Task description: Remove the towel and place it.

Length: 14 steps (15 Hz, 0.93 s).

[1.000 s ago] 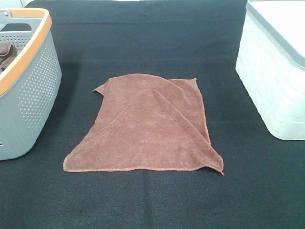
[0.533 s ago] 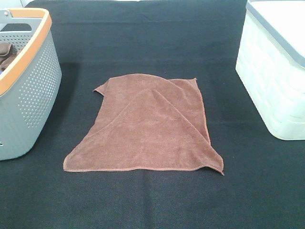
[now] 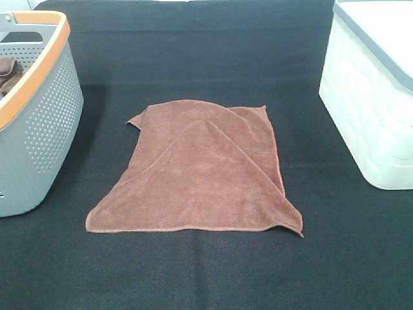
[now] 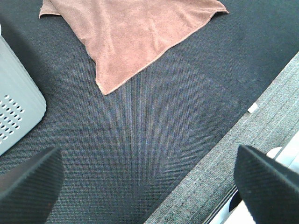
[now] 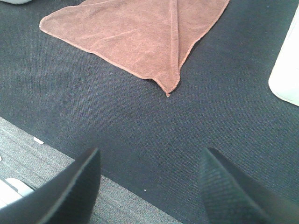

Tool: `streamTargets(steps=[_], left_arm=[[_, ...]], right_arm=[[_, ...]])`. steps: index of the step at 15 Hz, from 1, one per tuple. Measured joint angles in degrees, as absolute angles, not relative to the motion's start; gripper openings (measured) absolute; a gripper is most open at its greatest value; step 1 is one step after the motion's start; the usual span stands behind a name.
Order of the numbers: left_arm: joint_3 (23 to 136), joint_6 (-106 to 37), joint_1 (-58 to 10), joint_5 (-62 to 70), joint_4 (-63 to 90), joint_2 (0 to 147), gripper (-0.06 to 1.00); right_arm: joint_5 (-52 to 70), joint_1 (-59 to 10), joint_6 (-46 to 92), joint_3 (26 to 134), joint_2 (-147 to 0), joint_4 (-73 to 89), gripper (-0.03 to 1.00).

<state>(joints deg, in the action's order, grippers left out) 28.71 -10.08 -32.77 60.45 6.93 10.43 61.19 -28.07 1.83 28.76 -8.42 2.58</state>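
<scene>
Towel (image 3: 200, 174) lies flat on the black mat (image 3: 193, 51), mid-table, between the grey basket (image 3: 45, 123) at left and the white bin (image 3: 368, 110) at right, well apart from both. Darker cloths (image 3: 8, 72) sit inside the basket.

Handling, judged: light, limp, fuzzy microfibre. It will drape and sag, not slip, and is not fragile. One flap is folded over diagonally, so a pinch there may lift only a single layer. Best hold looks like a free hemmed corner: near-right tip (image 5: 167, 93) or near-left corner (image 4: 103, 91).

Orientation: roughly square, no strong long axis. Near hem runs left to right; fold crease runs from far centre to near-right tip.

Left gripper (image 4: 147, 179): jaws wide apart, empty, above bare mat near the towel. Right gripper (image 5: 149, 184): jaws apart, empty, likewise.
</scene>
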Motion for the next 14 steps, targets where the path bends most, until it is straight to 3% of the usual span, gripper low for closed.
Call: streamTargets(steps=[5,7,8,9,10,12,14], left_arm=[[28.7,-10.1,-31.9,60.4,7.0,10.4,0.94],[28.7,-10.1,-24.2,60.4,7.0,10.4,0.94],[28.7,-10.1,-16.7,60.4,7.0,10.4,0.94],[28.7,-10.1,-16.7,60.4,7.0,10.4,0.94],[28.7,-10.1,-12.2,60.4,7.0,10.4,0.94],[28.7,-10.1,-4.4,60.4,7.0,9.6,0.94],[28.7,-10.1,-1.4,60.3,7.0,4.4,0.94]], right_arm=[[61.2,-28.1,1.8,28.8,-8.4,2.6,0.59],[61.2,-28.1,1.8,28.8,-8.4,2.6,0.59],[61.2,-27.9,1.8,28.8,-8.4,2.6,0.59],[61.2,-27.9,1.8,28.8,-8.4,2.6,0.59],[61.2,-26.8,1.8,28.8,-8.4,2.6,0.59],[61.2,-21.5,1.8,28.8,-8.1,2.6,0.59],[61.1,-12.9,1.8,28.8,-4.8,2.6,0.59]])
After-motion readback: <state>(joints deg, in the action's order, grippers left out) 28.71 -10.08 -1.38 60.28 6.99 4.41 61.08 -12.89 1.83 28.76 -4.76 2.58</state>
